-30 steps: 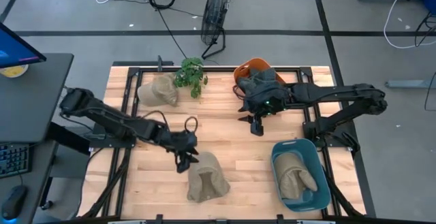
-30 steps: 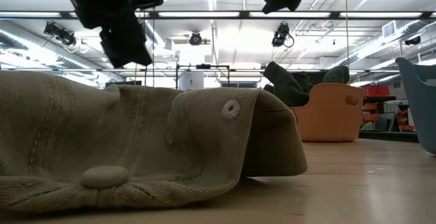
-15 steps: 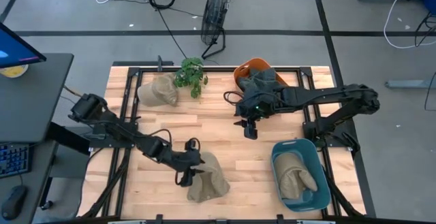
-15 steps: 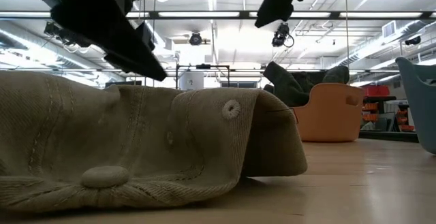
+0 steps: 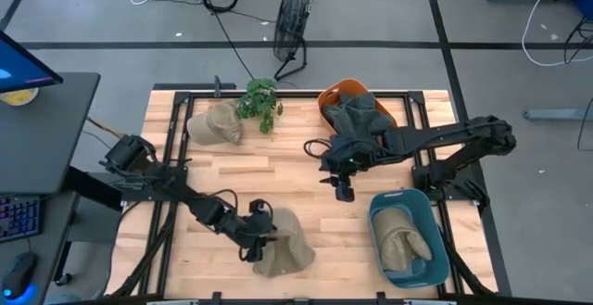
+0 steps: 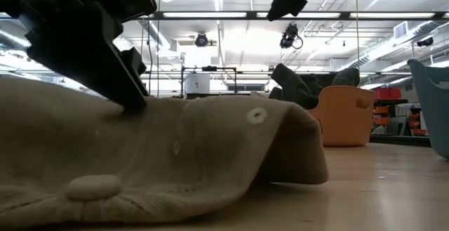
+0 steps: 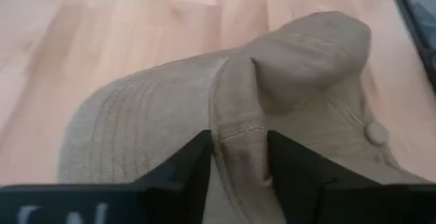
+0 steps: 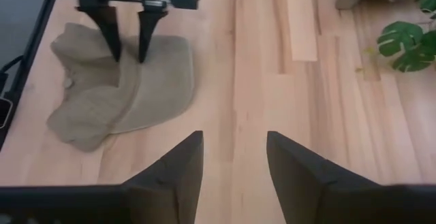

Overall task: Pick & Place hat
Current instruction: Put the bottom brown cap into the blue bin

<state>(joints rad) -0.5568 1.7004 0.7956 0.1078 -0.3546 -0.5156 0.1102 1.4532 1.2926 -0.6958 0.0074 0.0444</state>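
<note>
A tan hat [image 5: 283,249] lies on the wooden table near its near edge, resting on its brim and crown; it also shows in the low view [image 6: 175,161] and the right wrist view [image 8: 150,88]. My left gripper [image 5: 259,242] is down on the hat's left part, open, with a ridge of cloth [image 7: 238,115] between its fingers. My right gripper [image 5: 343,192] hovers open above the table's middle, to the far right of the hat, holding nothing. My left gripper [image 7: 238,139] comes at the hat's crown from above, slanting in from the table's left. Its open fingers [image 8: 112,43] stand on the cloth, one on each side of a raised ridge [image 7: 235,132]. The crown is dented under them [image 6: 130,101] and the hat stays on the table.
A blue bin [image 5: 375,217] at the near right holds another tan hat [image 5: 408,245]. An orange bin [image 5: 324,96] with dark hats stands at the far edge, next to a green plant [image 5: 261,101] and a third tan hat [image 5: 215,122]. Bare wood lies between the grippers.
My left gripper has moved toward the near edge and down onto the hat, whose crown has been pressed flatter and spread toward the right. My right gripper has moved toward the near edge, staying open.
</note>
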